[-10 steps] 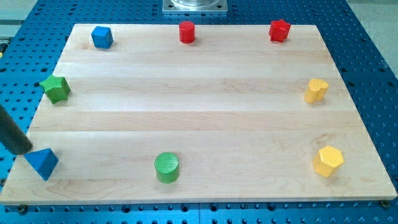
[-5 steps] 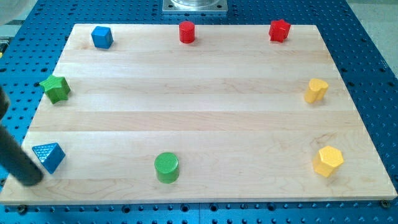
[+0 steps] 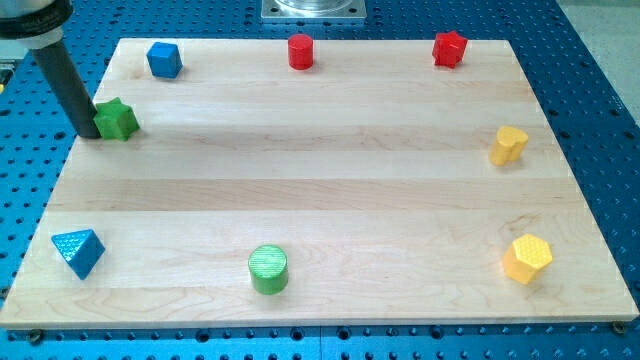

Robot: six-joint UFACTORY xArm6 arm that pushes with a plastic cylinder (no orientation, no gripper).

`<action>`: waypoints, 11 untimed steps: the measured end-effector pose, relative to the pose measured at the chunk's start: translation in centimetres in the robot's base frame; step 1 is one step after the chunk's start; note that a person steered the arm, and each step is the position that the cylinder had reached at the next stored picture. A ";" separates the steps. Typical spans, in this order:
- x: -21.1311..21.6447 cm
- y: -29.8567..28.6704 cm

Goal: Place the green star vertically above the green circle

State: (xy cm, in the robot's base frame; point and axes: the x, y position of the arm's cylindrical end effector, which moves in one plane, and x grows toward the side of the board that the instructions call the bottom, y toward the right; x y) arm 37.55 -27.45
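The green star [image 3: 118, 120] lies near the board's left edge, in the upper part of the view. My tip [image 3: 87, 132] touches the star's left side; the dark rod rises from there toward the view's top left. The green circle [image 3: 268, 269] stands near the board's bottom edge, left of centre, well below and to the right of the star.
The wooden board [image 3: 330, 190] also carries a blue cube [image 3: 164, 59], a red cylinder [image 3: 301, 51] and a red star [image 3: 450, 48] along the top, a yellow block [image 3: 508, 145] and a yellow hexagon [image 3: 527, 259] at the right, and a blue triangle [image 3: 78, 251] at bottom left.
My tip went from beside the blue triangle at bottom left up to the green star's left side. The star has shifted right and up. The blue triangle turned slightly.
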 end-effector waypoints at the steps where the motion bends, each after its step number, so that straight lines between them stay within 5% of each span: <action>1: 0.8 7.2; 3: -0.2 4.1; 4: -1.1 8.7; 6: 6.7 17.8; 7: 5.5 25.9; 8: -2.2 28.0; 9: -2.6 22.0; 11: 5.9 26.0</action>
State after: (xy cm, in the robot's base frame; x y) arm 43.47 -1.40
